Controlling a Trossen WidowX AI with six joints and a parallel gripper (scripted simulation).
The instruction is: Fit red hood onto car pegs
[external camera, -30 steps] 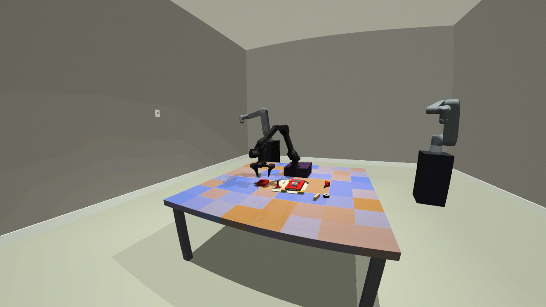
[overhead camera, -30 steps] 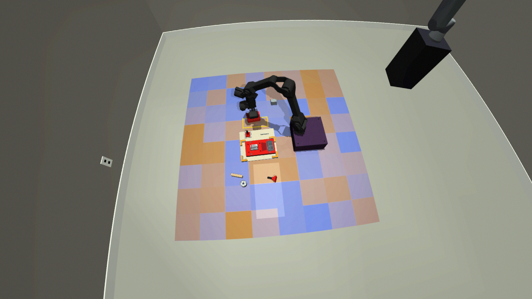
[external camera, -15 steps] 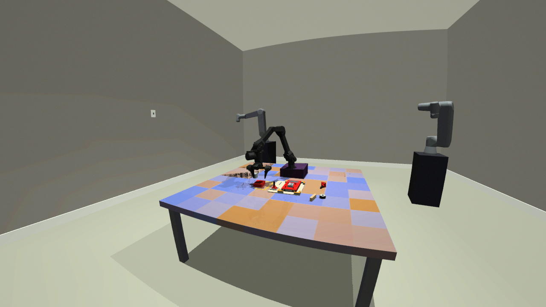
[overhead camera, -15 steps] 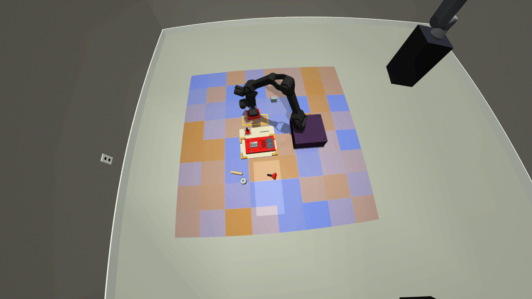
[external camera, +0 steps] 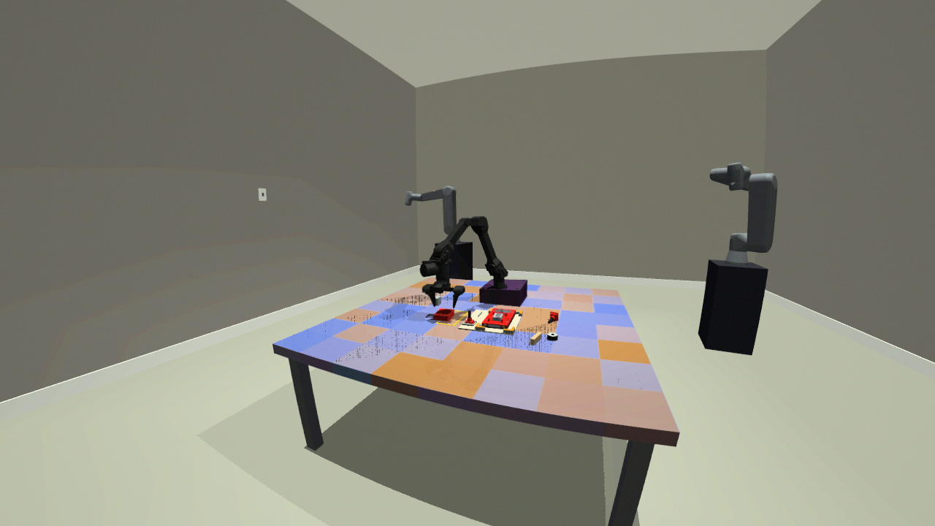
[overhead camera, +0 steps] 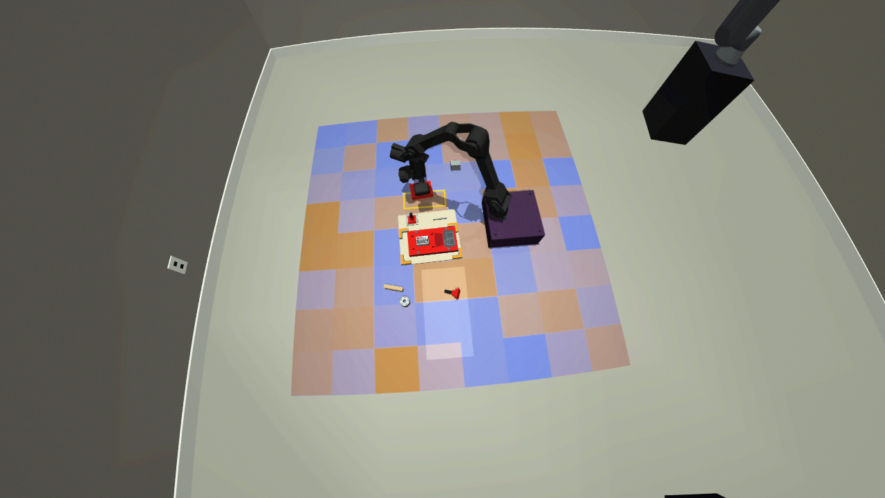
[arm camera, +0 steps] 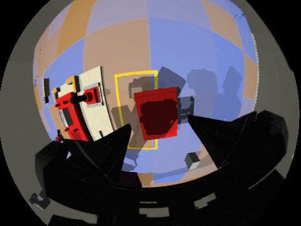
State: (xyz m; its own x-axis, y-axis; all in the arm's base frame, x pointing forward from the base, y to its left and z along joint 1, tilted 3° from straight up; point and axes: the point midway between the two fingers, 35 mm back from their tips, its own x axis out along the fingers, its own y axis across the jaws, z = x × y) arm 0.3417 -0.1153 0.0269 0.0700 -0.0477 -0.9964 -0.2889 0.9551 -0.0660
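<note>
The red hood (overhead camera: 413, 194) (external camera: 444, 315) (arm camera: 147, 102) lies on the table, partly inside a yellow outlined rectangle (overhead camera: 404, 202) (arm camera: 116, 100). Its centre looks darker in the wrist view. My gripper (overhead camera: 421, 185) (external camera: 446, 302) (arm camera: 159, 122) is open and empty. It hangs straight above the hood with a finger on either side, its tips a little above the hood. The red car chassis (overhead camera: 431, 240) (external camera: 502, 320) (arm camera: 71, 115) with its engine sits in the cream jig (overhead camera: 446, 216) (external camera: 481, 326) (arm camera: 100, 105) beside the hood.
A small red-and-black part (overhead camera: 411, 218) stands on the jig's near end. A grey cube (overhead camera: 455, 164) (arm camera: 193, 160) lies behind the hood. The arm's purple base (overhead camera: 516, 219) (external camera: 506, 291) is beside the jig. A wooden stick (overhead camera: 393, 287), a washer (overhead camera: 402, 301) and a red tool (overhead camera: 455, 292) lie beyond the jig.
</note>
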